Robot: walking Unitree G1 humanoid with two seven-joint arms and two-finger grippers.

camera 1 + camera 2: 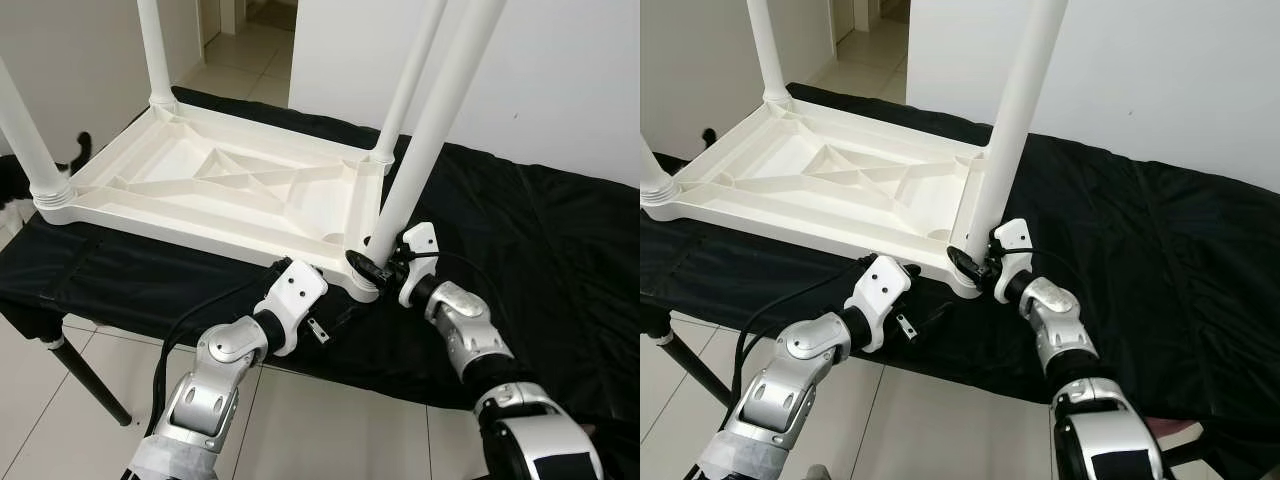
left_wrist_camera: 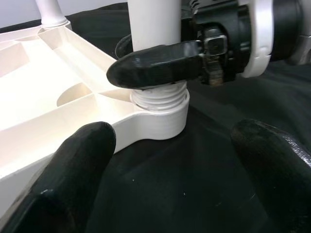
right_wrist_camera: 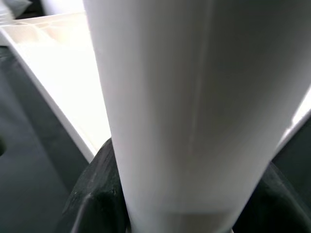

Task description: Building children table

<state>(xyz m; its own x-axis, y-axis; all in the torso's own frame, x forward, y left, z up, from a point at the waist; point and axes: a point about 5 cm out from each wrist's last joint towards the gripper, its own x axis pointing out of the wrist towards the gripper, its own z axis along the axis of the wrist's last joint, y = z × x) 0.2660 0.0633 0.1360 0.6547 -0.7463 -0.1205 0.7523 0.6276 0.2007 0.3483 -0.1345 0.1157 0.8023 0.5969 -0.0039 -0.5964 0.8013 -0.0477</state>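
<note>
A white plastic children's table top (image 1: 200,190) lies upside down on a black cloth, with its legs standing up from the corners. My right gripper (image 1: 370,265) is shut on the near right leg (image 1: 430,130) just above its threaded corner socket (image 2: 160,111). One right finger (image 2: 155,65) wraps across the leg, and the leg (image 3: 194,107) sits between both black fingers in the right wrist view. My left gripper (image 2: 170,179) is open, low over the cloth just in front of that same corner, touching nothing.
The black cloth (image 1: 520,260) covers a folding work table with a dark metal leg (image 1: 90,380) at the near left. There is tiled floor in front, a white wall behind and a doorway at the back. A cable (image 1: 190,320) trails from my left arm.
</note>
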